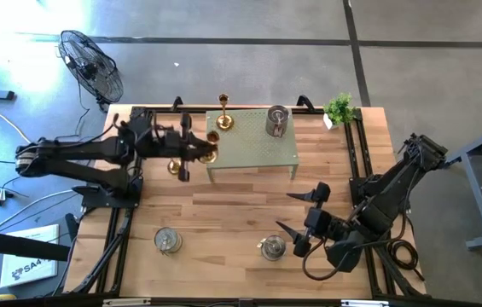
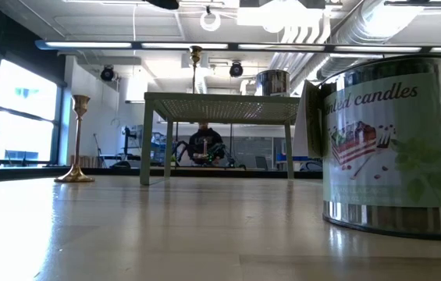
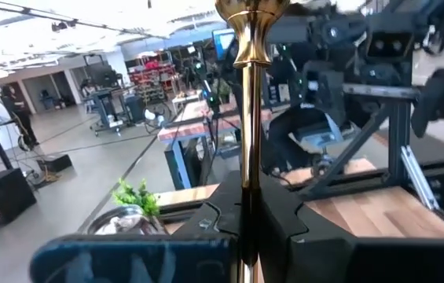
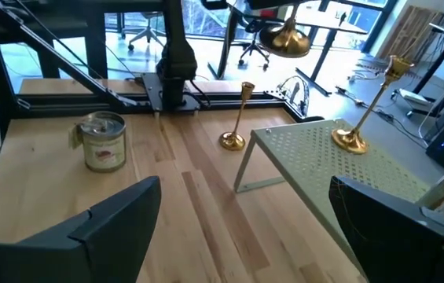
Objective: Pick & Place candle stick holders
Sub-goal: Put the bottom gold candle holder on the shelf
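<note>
Clearly readable label: the candle tin (image 2: 388, 148) nearest the low camera shows "candles" in script above a cake picture.
Left gripper (image 1: 196, 152): fingers clamped on a brass candlestick (image 3: 247, 118), held at the green perforated stand's (image 1: 253, 147) edge.
Right gripper (image 1: 302, 215): fingers spread wide, empty, beside a silvery tin (image 1: 272, 247) on the counter (image 1: 223, 213).
On the stand: another brass holder (image 1: 223, 118), silver tin (image 1: 277, 120).
On the counter: third brass holder (image 4: 237, 126), tin (image 1: 167, 240).

Glossy brass candle stick holders (image 4: 240, 118), perforated matt metal stand (image 4: 339, 181) — smooth, pale wooden table (image 1: 232, 222).

Candle tin (image 2: 388, 148) cropped at edge
</note>
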You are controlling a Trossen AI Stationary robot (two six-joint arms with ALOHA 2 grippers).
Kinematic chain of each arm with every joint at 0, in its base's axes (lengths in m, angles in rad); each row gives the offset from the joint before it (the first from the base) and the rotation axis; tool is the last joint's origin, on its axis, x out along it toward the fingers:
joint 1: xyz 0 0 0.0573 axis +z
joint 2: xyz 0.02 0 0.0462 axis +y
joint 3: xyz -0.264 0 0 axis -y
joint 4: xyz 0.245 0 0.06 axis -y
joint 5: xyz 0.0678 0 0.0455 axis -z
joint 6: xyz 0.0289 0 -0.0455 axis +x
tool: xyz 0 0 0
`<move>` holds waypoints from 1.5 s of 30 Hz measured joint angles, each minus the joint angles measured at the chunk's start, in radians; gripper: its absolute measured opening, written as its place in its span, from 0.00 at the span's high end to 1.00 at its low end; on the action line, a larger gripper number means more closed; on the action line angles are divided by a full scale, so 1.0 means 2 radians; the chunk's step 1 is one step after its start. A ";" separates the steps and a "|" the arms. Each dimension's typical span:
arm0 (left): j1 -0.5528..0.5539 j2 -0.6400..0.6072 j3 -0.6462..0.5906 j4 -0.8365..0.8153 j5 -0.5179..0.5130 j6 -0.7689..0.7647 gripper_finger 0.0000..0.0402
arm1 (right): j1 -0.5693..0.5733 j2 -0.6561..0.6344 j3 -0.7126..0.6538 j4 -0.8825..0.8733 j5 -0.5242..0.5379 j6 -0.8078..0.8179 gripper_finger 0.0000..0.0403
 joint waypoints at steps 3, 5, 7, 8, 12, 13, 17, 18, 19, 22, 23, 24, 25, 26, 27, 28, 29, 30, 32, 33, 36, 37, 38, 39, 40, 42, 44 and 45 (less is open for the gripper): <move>0.035 -0.004 0.000 0.002 0.025 -0.013 0.98 | 0.002 0.000 -0.001 0.001 0.009 0.000 0.10; 0.059 -0.004 0.000 0.004 0.046 -0.024 0.98 | 0.003 0.000 -0.001 0.001 0.015 0.000 0.10; 0.086 -0.004 0.000 0.013 0.065 -0.036 0.98 | 0.005 0.000 -0.001 0.001 0.016 0.000 0.10; 0.098 -0.004 0.000 0.019 0.075 -0.041 0.98 | 0.006 0.000 -0.001 0.001 0.017 0.000 0.10; 0.143 -0.003 0.000 0.032 0.116 -0.065 0.98 | 0.006 0.000 -0.001 0.001 0.017 0.000 0.10; 0.152 -0.003 0.000 0.036 0.126 -0.071 0.98 | 0.006 0.000 -0.001 0.001 0.017 0.000 0.10; 0.183 0.000 0.000 0.059 0.167 -0.089 0.98 | 0.006 0.000 -0.001 0.001 0.017 0.000 0.10; 0.189 0.004 0.000 0.067 0.176 -0.093 0.98 | 0.006 0.000 -0.001 0.001 0.017 0.000 0.10; 0.193 0.008 0.000 0.074 0.185 -0.098 0.98 | 0.006 0.000 -0.001 0.001 0.017 0.000 0.10; 0.204 0.024 0.000 0.102 0.211 -0.110 0.98 | 0.006 0.000 -0.001 0.001 0.018 0.000 0.10; 0.208 0.031 0.000 0.112 0.219 -0.115 0.98 | 0.006 0.000 -0.001 0.000 0.018 0.000 0.10; 0.211 0.039 0.000 0.121 0.222 -0.118 0.98 | 0.006 0.000 -0.001 -0.001 0.018 0.000 0.10; 0.213 0.046 0.000 0.127 0.226 -0.121 0.98 | 0.006 0.000 -0.001 -0.001 0.018 0.000 0.10; 0.213 0.054 0.000 0.132 0.229 -0.124 0.98 | 0.006 0.000 -0.001 -0.002 0.017 0.000 0.10; 0.213 0.063 0.000 0.139 0.230 -0.126 0.98 | 0.006 0.000 -0.001 -0.001 0.017 0.000 0.10; 0.213 0.070 0.000 0.145 0.232 -0.127 0.98 | 0.006 0.000 -0.003 0.001 0.017 0.000 0.10; 0.213 0.076 -0.001 0.149 0.235 -0.127 0.98 | 0.006 0.000 -0.006 0.001 0.017 0.000 0.10; 0.214 0.082 0.000 0.154 0.236 -0.126 0.98 | 0.006 0.000 -0.009 0.002 0.018 0.002 0.10; 0.218 0.092 0.000 0.161 0.241 -0.125 0.98 | 0.006 0.000 -0.018 0.003 0.020 0.012 0.10; 0.222 0.099 -0.001 0.165 0.245 -0.125 0.98 | 0.006 0.000 -0.023 0.004 0.023 0.015 0.10; 0.228 0.117 -0.001 0.180 0.252 -0.131 0.98 | 0.006 0.000 -0.034 0.005 0.032 0.027 0.10; 0.230 0.121 -0.001 0.189 0.257 -0.133 0.98 | 0.006 0.000 -0.037 0.005 0.034 0.029 0.10; 0.231 0.125 -0.001 0.195 0.261 -0.138 0.98 | 0.006 0.000 -0.038 0.002 0.034 0.031 0.10; 0.232 0.129 -0.001 0.204 0.267 -0.141 0.98 | 0.006 0.000 -0.038 0.003 0.034 0.031 0.10; 0.232 0.133 -0.002 0.213 0.272 -0.143 0.98 | 0.006 0.000 -0.038 0.004 0.034 0.031 0.10; 0.232 0.137 -0.011 0.224 0.272 -0.143 0.98 | 0.006 0.000 -0.038 0.004 0.034 0.031 0.10; 0.232 0.138 -0.027 0.243 0.269 -0.143 0.98 | 0.006 0.000 -0.038 0.004 0.038 0.030 0.10; 0.232 0.138 -0.035 0.258 0.269 -0.143 0.98 | 0.006 0.000 -0.038 0.004 0.038 0.028 0.10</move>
